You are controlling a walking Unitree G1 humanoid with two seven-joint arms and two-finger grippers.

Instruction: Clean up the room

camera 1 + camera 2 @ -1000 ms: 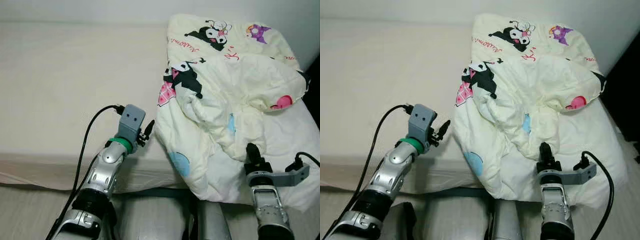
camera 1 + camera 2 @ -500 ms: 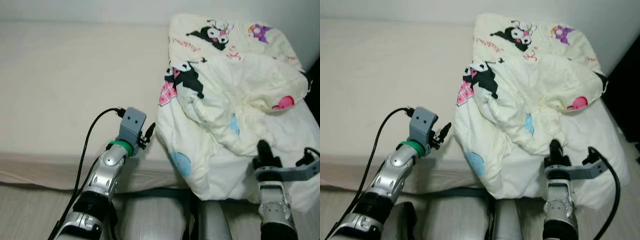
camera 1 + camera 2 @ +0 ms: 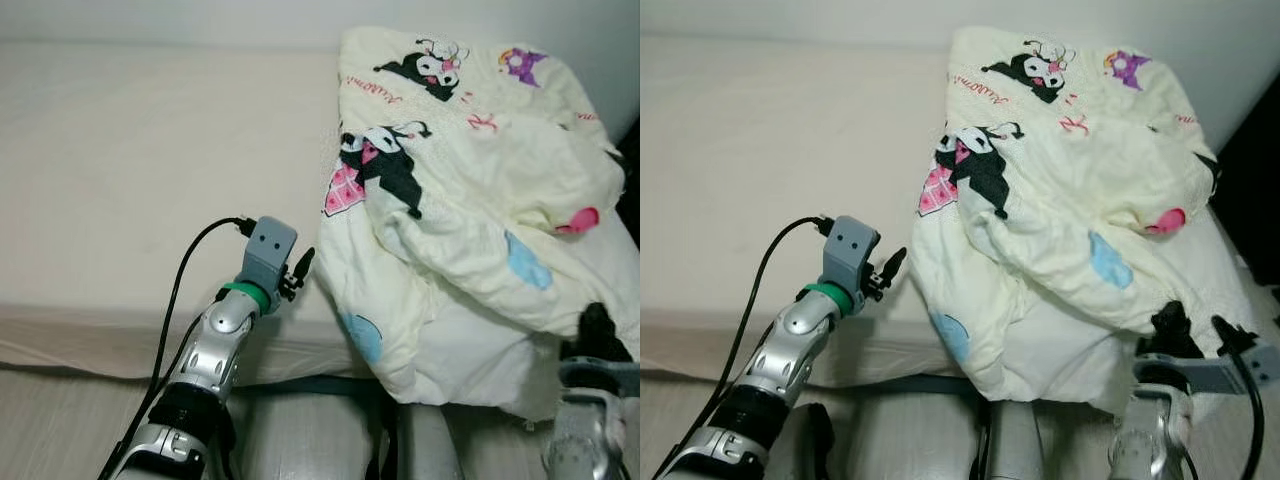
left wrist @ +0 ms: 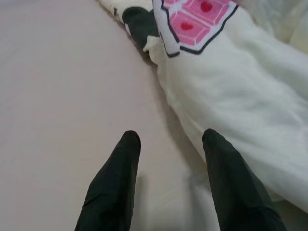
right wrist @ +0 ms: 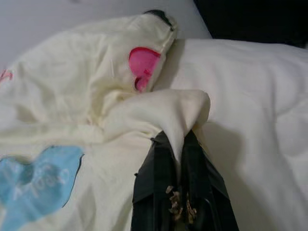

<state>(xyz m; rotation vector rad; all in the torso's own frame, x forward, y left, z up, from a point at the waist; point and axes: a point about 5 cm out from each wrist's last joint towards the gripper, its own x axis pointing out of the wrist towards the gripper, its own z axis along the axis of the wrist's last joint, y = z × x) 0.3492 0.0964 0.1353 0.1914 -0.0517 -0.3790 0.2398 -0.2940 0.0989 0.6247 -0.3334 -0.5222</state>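
A cream quilt printed with cartoon figures lies bunched on the right half of the bed. My right gripper is shut on a pinched fold of the quilt near its front right edge, seen also at the gripper low on the right. My left gripper is open, its fingers resting low over the bare sheet just left of the quilt's edge, with nothing between them. The same left gripper points at the quilt's near left border.
The bed's front edge runs across the lower part of the scene, with pale floor below it. A white wall backs the bed. A dark gap lies to the right of the mattress.
My right gripper has pulled back toward me and to the right, dragging the held fold so the quilt's top layer stretches out. The left arm has barely moved.
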